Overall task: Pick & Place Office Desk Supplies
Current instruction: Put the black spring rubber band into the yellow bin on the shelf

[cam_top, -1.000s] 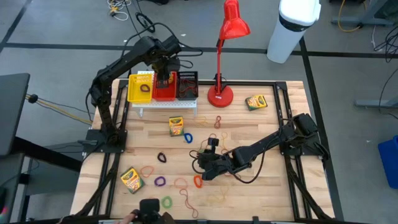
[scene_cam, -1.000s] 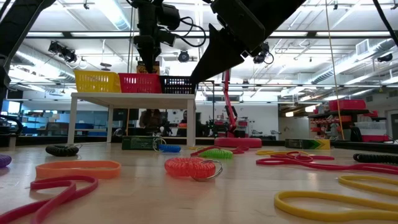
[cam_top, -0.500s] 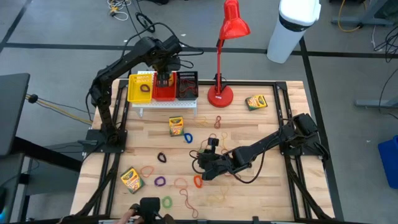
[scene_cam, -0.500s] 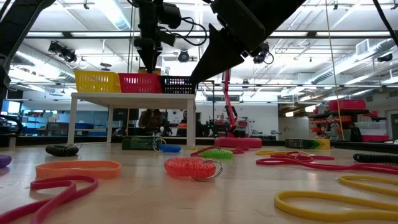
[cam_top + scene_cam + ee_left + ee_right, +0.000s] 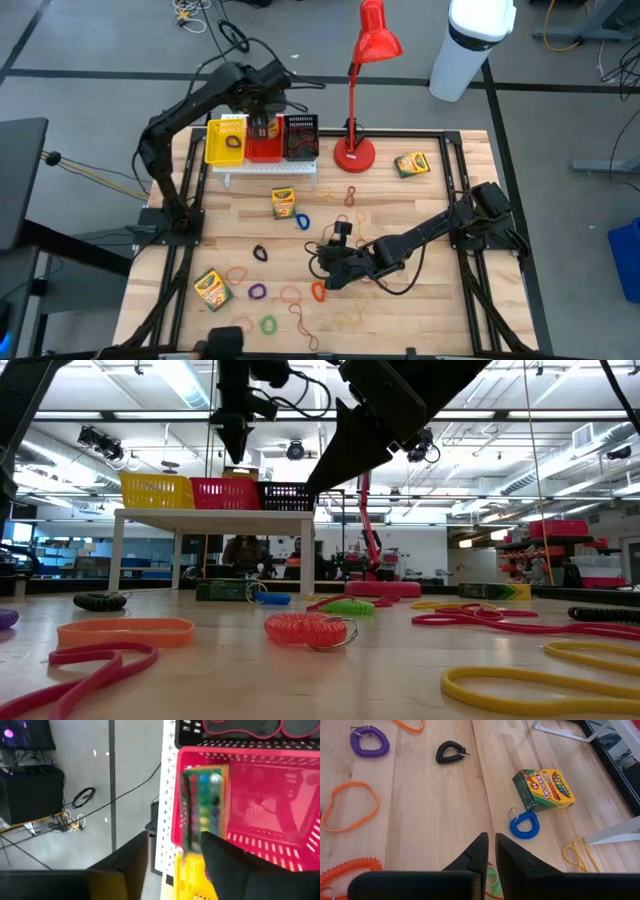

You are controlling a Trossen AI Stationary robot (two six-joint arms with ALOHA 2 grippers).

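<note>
My left gripper is open and hangs above the red basket on the white rack. A green-and-yellow crayon box stands inside that basket against its wall, its top showing over the rim. My right gripper is shut and held low over the middle of the table, touching nothing I can see. More crayon boxes lie on the wood. Coiled and flat loops are scattered around: blue, black, purple, orange.
The white rack at the far left carries a yellow basket, the red one and a black one. The red desk lamp stands right of the rack. A dark object with a hand shows at the near edge.
My left gripper has risen straight up out of the red basket, and the crayon box it was down on has stayed behind, standing in the basket. The dark object at the near edge has shifted toward the table's left.
</note>
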